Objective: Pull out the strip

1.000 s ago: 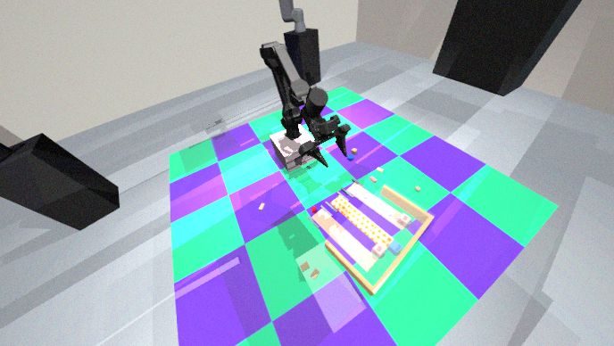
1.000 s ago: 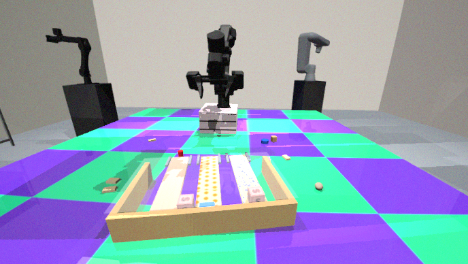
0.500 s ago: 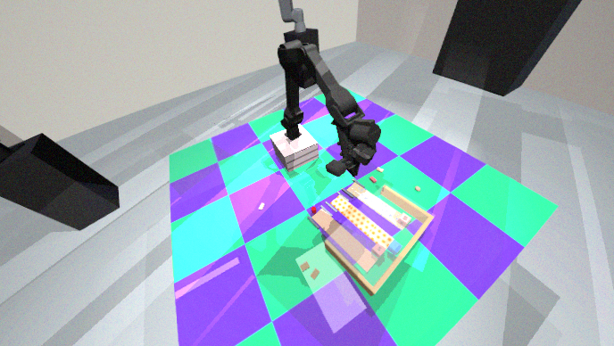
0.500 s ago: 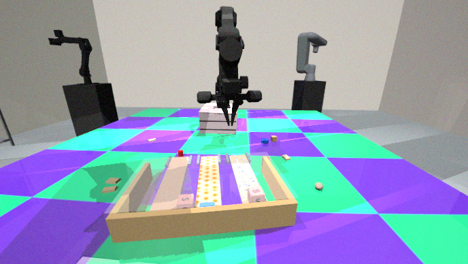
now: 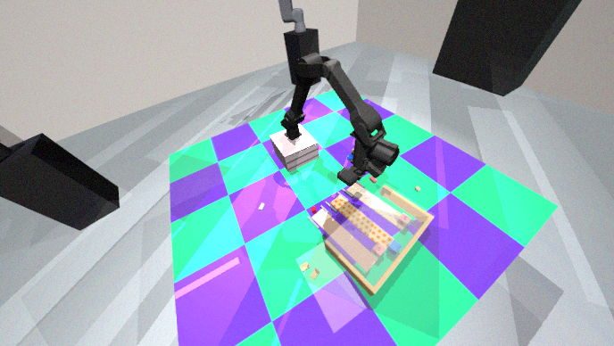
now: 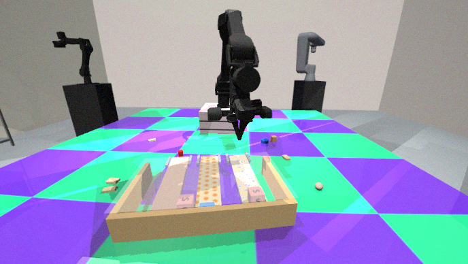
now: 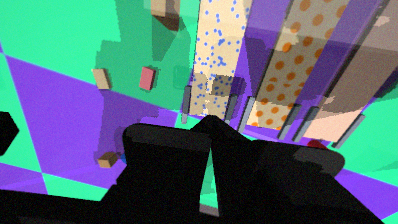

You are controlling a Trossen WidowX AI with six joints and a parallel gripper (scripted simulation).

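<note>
Three strips lie side by side: a blue-speckled one (image 5: 375, 202) (image 6: 243, 173) (image 7: 215, 50), an orange-dotted one (image 5: 361, 222) (image 6: 209, 177) (image 7: 290, 75) and a plain pinkish one (image 5: 348, 241) (image 6: 170, 184) (image 7: 340, 110). A pink cube (image 5: 403, 218) (image 6: 256, 194) with letter marks sits at the speckled strip's far end. Another marked pink cube (image 5: 379, 249) (image 6: 186, 201) is at the plain strip's far end. A blue cube (image 5: 394, 246) (image 6: 207, 204) is at the dotted strip's end, its label not visible. My gripper (image 6: 239, 137) (image 7: 210, 119) is shut and empty, above and just short of the speckled strip's near end.
A wooden frame (image 5: 402, 252) (image 6: 204, 224) walls three sides; its robot side is open. Upright grey guides (image 7: 186, 102) flank the strips' near ends. Small loose pieces lie around: a red one (image 5: 313, 210) (image 6: 180, 153), a pink block (image 7: 147, 78) and a brown cube (image 6: 273, 139) (image 7: 107, 160).
</note>
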